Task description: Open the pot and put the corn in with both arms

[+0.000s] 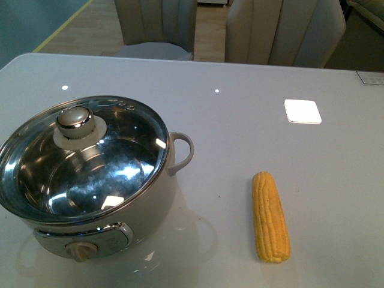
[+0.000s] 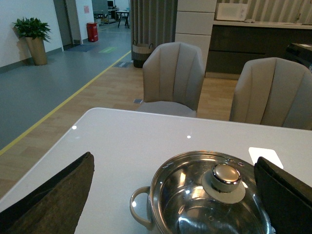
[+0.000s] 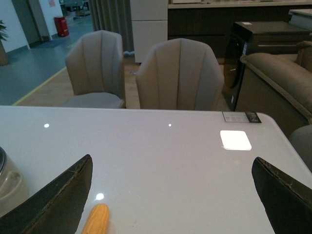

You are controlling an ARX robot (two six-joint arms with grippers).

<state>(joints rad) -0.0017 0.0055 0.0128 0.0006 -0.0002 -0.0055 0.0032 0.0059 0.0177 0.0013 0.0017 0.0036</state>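
The cream-white pot stands at the table's front left, closed by a glass lid with a shiny knob. The yellow corn lies to its right, apart from it, pointing away from me. Neither arm shows in the front view. In the left wrist view my left gripper is open and hangs above the near side of the pot, with the lid knob toward one finger. My right gripper is open over bare table, the tip of the corn beside one finger.
The grey table carries bright light reflections, one a white square. Two beige chairs stand along the far edge. A label lies at the far right corner. A sofa stands to the right.
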